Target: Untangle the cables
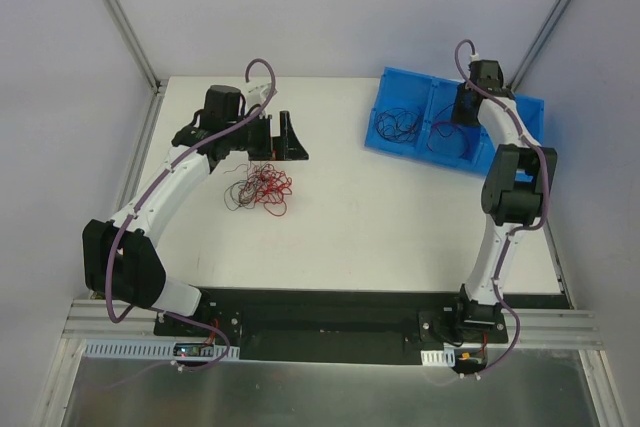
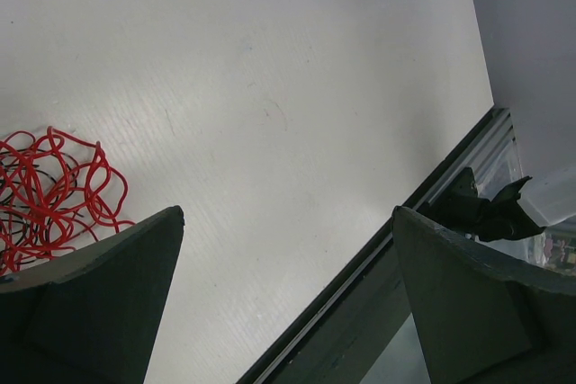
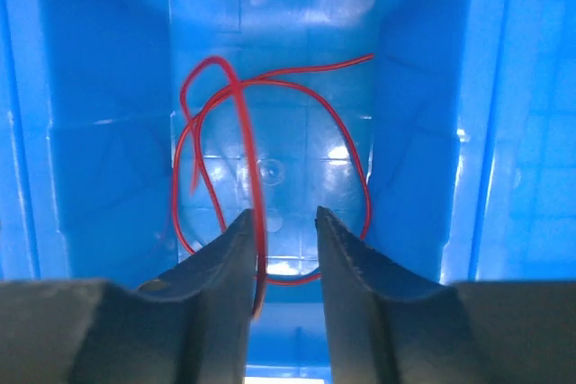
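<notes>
A tangle of thin red and black cables lies on the white table, left of the middle. My left gripper hovers just behind it, wide open and empty. In the left wrist view the tangle shows at the left edge, beside the left finger, and nothing sits between the jaws of the left gripper. My right gripper is down inside a compartment of the blue bin. The right gripper has its jaws apart. A loose red cable loops on the bin floor and runs down along the left finger's inner face.
The bin's left compartment holds several black cables. The bin's blue walls stand close on both sides of the right gripper. A black table edge and metal rail cross the left wrist view.
</notes>
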Robot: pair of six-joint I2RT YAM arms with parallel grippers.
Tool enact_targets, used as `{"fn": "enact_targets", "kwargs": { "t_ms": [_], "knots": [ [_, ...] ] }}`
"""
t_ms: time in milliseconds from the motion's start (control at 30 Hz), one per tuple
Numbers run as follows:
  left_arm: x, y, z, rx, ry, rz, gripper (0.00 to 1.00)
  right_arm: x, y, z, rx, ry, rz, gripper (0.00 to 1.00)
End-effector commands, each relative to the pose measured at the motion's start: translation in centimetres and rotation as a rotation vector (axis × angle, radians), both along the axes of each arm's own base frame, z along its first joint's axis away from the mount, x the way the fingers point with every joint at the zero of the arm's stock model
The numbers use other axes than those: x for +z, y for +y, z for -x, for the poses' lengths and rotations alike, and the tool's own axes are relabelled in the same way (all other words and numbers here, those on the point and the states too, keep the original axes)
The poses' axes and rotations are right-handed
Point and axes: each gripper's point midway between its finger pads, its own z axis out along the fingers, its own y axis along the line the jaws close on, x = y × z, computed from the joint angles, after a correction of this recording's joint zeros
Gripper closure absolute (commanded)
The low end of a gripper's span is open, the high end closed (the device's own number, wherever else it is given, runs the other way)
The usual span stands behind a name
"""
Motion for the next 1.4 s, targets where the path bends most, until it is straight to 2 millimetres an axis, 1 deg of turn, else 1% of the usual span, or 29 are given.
{"fn": "enact_targets", "kwargs": {
  "t_ms": [0,100,167,233,267,300,333,400,467,567,600,667,733,767,833,867,900,933,967,1000,1033,1067,1100,1133,1167,1200,1367],
  "knots": [
    [0.1,0.4,-0.4,0.022,-0.044,-0.026,0.01,4.3,0.1,0.2,-0.063,-0.023,0.019,0.56],
    [-0.4,1.2,-1.0,0.078,-0.050,-0.074,0.01,7.1,0.6,1.4,-0.069,-0.044,0.017,0.46],
    [-0.8,2.1,-1.4,0.134,-0.046,-0.113,0.01,8.5,0.9,3.2,-0.087,-0.048,0.016,0.41],
    [-1.2,3.2,-1.8,0.206,-0.036,-0.153,0.01,9.2,1.2,5.5,-0.101,-0.051,0.021,0.38],
    [-1.3,3.5,-1.8,0.226,-0.030,-0.156,0.01,9.1,1.1,6.5,-0.100,-0.058,0.027,0.35],
    [-1.5,3.6,-1.6,0.231,-0.015,-0.145,0.01,9.5,1.0,7.2,-0.100,-0.080,0.032,0.34],
    [-1.7,3.7,-1.2,0.232,-0.001,-0.137,0.01,9.3,0.9,8.1,-0.099,-0.083,0.035,0.33],
    [-2.3,4.0,-0.5,0.230,0.022,-0.126,0.01,9.2,0.8,9.3,-0.089,-0.092,0.046,0.31],
    [-2.7,4.3,0.4,0.234,0.030,-0.125,0.01,9.6,0.8,9.3,-0.071,-0.109,0.056,0.30],
    [-2.7,4.4,1.7,0.229,0.036,-0.108,0.01,9.8,1.5,7.9,-0.011,-0.122,0.021,0.30],
    [-2.7,4.4,2.1,0.222,0.040,-0.100,0.01,10.1,1.8,7.4,0.008,-0.123,0.000,0.32],
    [-2.1,4.1,2.8,0.203,0.034,-0.076,0.01,10.2,3.2,6.8,0.083,-0.130,-0.049,0.35],
    [-2.1,4.0,3.2,0.194,0.033,-0.067,0.01,10.4,5.6,6.6,0.164,-0.152,-0.155,0.35],
    [-2.2,4.1,3.4,0.192,0.037,-0.068,0.01,10.1,6.9,6.7,0.195,-0.157,-0.207,0.35],
    [-2.5,3.9,3.7,0.178,0.047,-0.064,0.01,10.4,9.2,6.7,0.228,-0.200,-0.260,0.33],
    [-2.6,3.8,3.7,0.169,0.053,-0.058,0.01,9.9,10.3,6.9,0.236,-0.197,-0.280,0.31],
    [-2.7,3.5,3.7,0.155,0.063,-0.054,0.01,9.4,10.6,7.0,0.196,-0.184,-0.305,0.31],
    [-2.7,3.3,3.6,0.143,0.071,-0.048,0.01,8.5,10.4,7.3,0.092,-0.153,-0.347,0.31],
    [-2.6,3.1,3.6,0.131,0.076,-0.041,0.01,7.2,10.0,8.0,-0.039,-0.106,-0.401,0.31],
    [-2.6,3.0,3.5,0.127,0.078,-0.038,0.01,6.1,10.3,8.8,-0.139,-0.076,-0.470,0.31],
    [-2.6,2.9,3.4,0.125,0.077,-0.038,0.01,4.7,11.7,9.1,-0.144,-0.088,-0.561,0.32],
    [-2.5,2.9,3.3,0.125,0.075,-0.035,0.01,4.2,12.9,9.1,-0.160,-0.118,-0.643,0.33],
    [-2.2,2.8,3.1,0.122,0.070,-0.030,0.01,4.2,13.5,9.1,-0.190,-0.153,-0.675,0.33],
    [-1.8,2.6,3.0,0.116,0.065,-0.023,0.01,3.7,13.9,9.2,-0.214,-0.179,-0.673,0.32],
    [-1.3,2.4,2.7,0.109,0.056,-0.014,0.01,3.9,14.4,9.0,-0.217,-0.216,-0.690,0.32],
    [-0.6,2.1,2.4,0.098,0.043,-0.003,0.01,3.3,14.6,9.0,-0.237,-0.220,-0.708,0.32],
    [2.8,1.1,1.0,0.054,-0.019,0.043,0.01,0.6,14.4,8.8,-0.397,-0.257,-0.833,0.32]
  ]
}}
